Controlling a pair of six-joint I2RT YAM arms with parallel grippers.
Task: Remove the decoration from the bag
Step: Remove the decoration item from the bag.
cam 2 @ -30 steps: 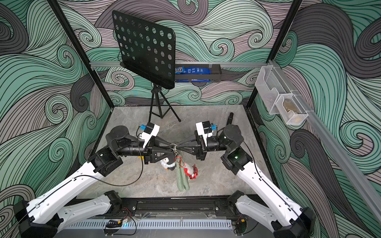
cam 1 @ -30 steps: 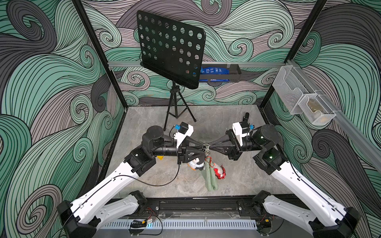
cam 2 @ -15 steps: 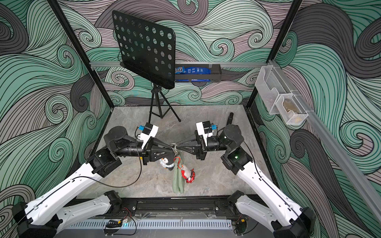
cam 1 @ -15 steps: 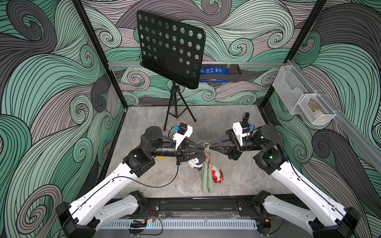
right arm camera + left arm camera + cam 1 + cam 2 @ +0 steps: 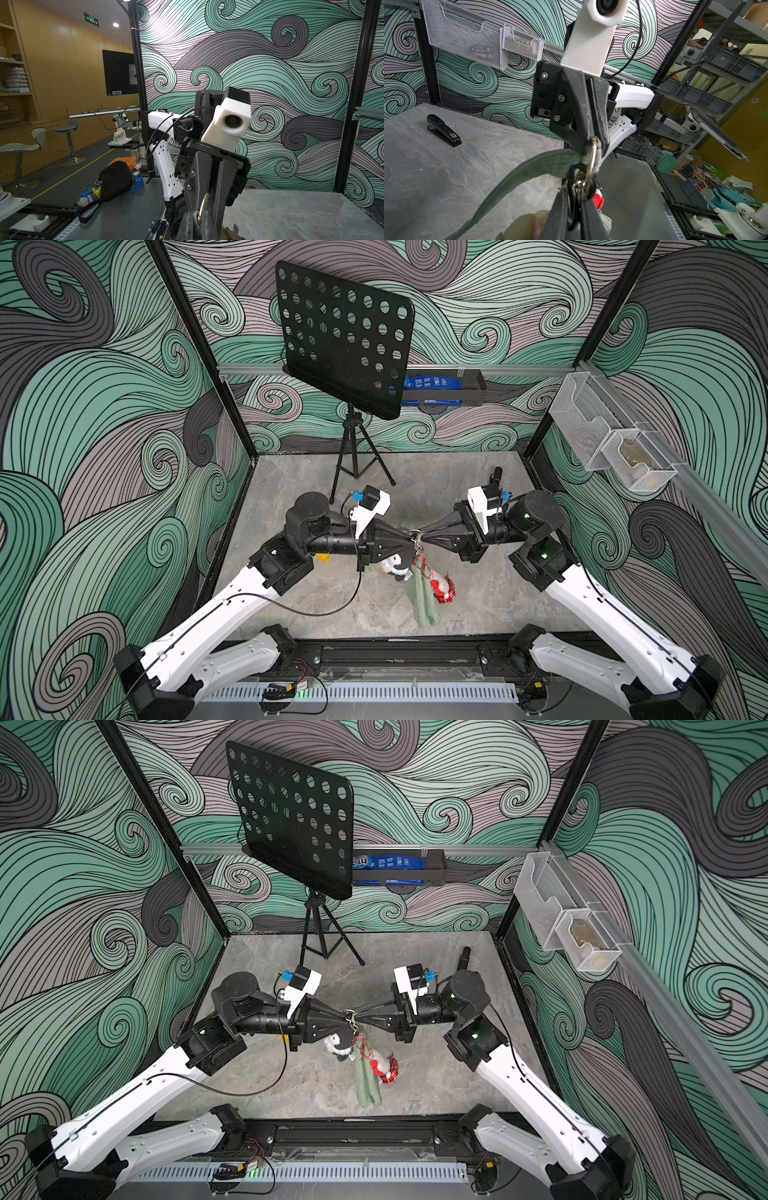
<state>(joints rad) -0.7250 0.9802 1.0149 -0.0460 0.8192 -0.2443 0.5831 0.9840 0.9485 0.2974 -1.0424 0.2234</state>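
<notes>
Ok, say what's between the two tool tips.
The metal ring, pinched by the right tool, and a black clasp on it, pinched by the left tool; shown in the left wrist view.

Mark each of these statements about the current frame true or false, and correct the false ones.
1. A stapler lies on the table. True.
2. The bag lies flat on the table. False: it hangs from its ring, up between the two grippers.
3. The right gripper is shut on the ring. True.
4. The music stand holds paper. False: it is bare.
5. The left gripper is wide open. False: it is closed on a black clip just under the ring.
</notes>
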